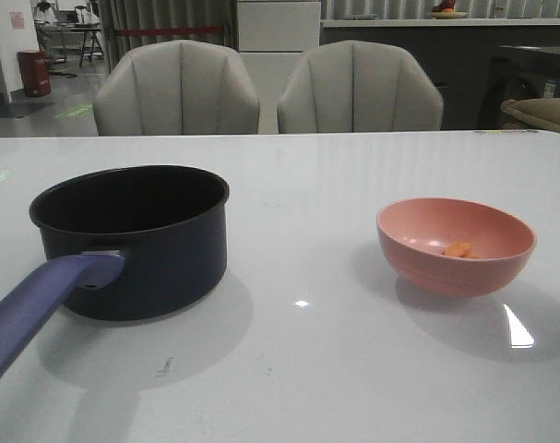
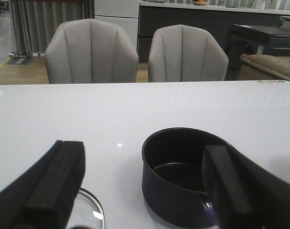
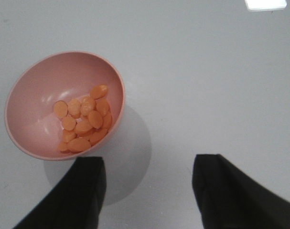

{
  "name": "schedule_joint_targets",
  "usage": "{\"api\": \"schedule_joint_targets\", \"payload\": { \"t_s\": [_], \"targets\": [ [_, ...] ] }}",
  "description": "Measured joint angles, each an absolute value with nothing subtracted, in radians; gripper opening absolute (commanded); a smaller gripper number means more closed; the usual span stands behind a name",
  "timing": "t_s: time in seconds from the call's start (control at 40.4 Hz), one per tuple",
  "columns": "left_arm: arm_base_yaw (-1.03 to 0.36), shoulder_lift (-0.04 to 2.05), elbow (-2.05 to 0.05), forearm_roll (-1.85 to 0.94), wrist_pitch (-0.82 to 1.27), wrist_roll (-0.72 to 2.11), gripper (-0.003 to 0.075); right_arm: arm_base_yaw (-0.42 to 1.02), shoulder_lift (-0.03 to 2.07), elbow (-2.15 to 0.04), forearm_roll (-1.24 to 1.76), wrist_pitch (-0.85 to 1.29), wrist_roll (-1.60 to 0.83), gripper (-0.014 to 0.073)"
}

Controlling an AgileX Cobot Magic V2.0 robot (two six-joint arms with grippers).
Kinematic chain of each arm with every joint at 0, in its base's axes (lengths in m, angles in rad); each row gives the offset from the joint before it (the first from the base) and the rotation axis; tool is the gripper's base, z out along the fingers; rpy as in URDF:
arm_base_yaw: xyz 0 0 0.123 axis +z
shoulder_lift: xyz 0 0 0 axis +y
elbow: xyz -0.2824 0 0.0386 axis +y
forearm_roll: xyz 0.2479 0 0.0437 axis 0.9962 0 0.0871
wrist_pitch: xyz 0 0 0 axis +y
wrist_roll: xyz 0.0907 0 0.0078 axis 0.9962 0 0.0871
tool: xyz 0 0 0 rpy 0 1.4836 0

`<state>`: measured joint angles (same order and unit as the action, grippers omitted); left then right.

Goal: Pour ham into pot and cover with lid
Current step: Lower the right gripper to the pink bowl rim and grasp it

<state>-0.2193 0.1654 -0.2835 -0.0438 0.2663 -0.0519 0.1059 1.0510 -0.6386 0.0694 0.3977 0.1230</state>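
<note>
Left fingers (image 2: 59, 183) and right fingers (image 3: 87, 191) both spread apart, holding nothing. The pot (image 1: 132, 240) sits upright on the tabletop (image 1: 307, 369), handle pointing toward the camera and left. Ham (image 3: 82, 119) lies in the bowl (image 1: 455, 245), well right of the pot.

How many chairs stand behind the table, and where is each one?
2. One chair stands behind the table's far edge, beyond the pot; the other chair is beside it, nearer the pink bowl's side. None seems hidden.
</note>
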Motion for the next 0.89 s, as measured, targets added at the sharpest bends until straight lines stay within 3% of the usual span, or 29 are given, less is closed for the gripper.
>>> {"api": "schedule_joint_targets", "payload": {
  "t_s": [0.545,0.644,0.817,0.892],
  "targets": [
    [-0.219,0.165,-0.284,-0.044,0.266,-0.054,0.0549,0.164,1.641,-1.004,0.083,0.515,0.123,0.0501],
    [-0.219,0.165,-0.284,-0.044,0.266,-0.054,0.0549,0.164,1.701,-1.032,0.083,0.517,0.123,0.0425],
    [-0.219,0.165,-0.284,-0.044,0.266,-0.054,0.0549,0.164,1.783,-1.059,0.083,0.517,0.123,0.0167],
    [-0.219,0.165,-0.284,-0.044,0.266,-0.054,0.0549,0.164,1.791,-1.061,0.090,0.515,0.123,0.0135]
  ]
}}
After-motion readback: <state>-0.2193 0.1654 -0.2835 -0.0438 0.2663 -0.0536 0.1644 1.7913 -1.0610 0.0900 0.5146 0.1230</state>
